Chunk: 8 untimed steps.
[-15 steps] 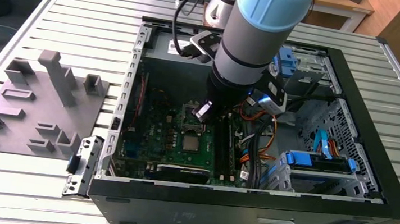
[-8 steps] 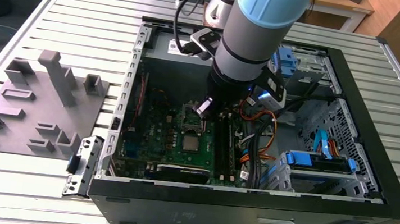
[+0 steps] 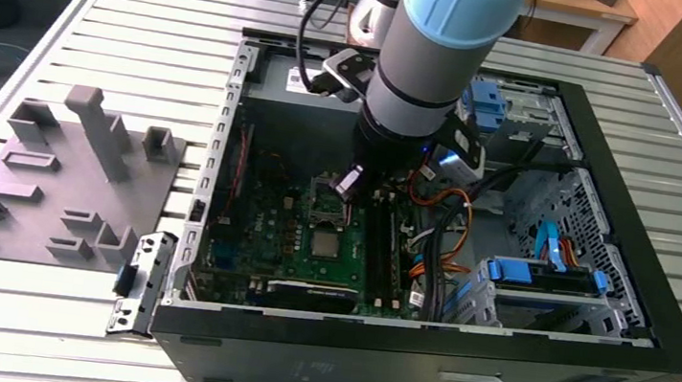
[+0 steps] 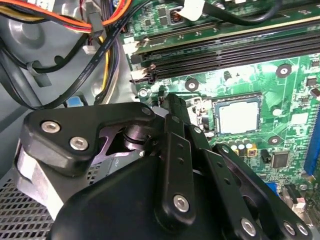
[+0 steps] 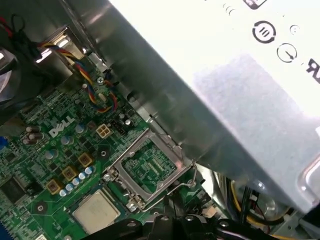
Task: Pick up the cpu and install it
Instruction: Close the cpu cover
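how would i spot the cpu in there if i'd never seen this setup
Look inside the open computer case at the green motherboard. The cpu is the small flat silver-grey square on it, in front of the gripper in the exterior view. Unlike the neighbouring metal-framed socket, its top is plain metal.

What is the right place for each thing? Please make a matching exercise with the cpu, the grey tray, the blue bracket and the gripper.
Things:
1. cpu
2. grey tray
3. blue bracket
4. gripper

Places:
A. on the table, outside the case, at the exterior view's left
B. above the open metal frame
C. lying flat on the green motherboard
D. inside the case, at the exterior view's right

Pairs: 1-C, 2-A, 3-D, 4-B
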### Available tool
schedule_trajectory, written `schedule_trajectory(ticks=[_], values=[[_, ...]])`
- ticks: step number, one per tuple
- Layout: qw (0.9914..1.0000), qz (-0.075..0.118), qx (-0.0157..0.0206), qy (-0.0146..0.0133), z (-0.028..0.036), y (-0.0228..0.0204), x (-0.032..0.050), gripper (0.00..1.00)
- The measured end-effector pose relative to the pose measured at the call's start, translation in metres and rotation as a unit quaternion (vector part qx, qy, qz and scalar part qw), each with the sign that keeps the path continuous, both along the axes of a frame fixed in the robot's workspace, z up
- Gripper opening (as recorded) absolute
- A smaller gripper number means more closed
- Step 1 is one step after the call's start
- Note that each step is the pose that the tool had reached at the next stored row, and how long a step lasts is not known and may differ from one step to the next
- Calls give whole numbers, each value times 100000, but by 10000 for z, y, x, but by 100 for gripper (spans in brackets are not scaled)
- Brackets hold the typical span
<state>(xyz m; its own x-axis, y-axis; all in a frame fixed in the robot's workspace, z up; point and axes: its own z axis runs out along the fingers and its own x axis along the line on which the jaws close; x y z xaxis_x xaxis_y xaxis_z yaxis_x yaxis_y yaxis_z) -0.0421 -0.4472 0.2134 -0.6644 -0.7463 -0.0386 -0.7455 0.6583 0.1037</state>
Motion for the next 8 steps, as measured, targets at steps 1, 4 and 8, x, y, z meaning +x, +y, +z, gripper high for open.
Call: schedule_trajectory(ticks=[1,4,8], values=[[100000,73,33,1,-3,13,1,11],[100000,225,133,2,-15,56,5,11],[99999,455,257,-2,-42,126,5,11]])
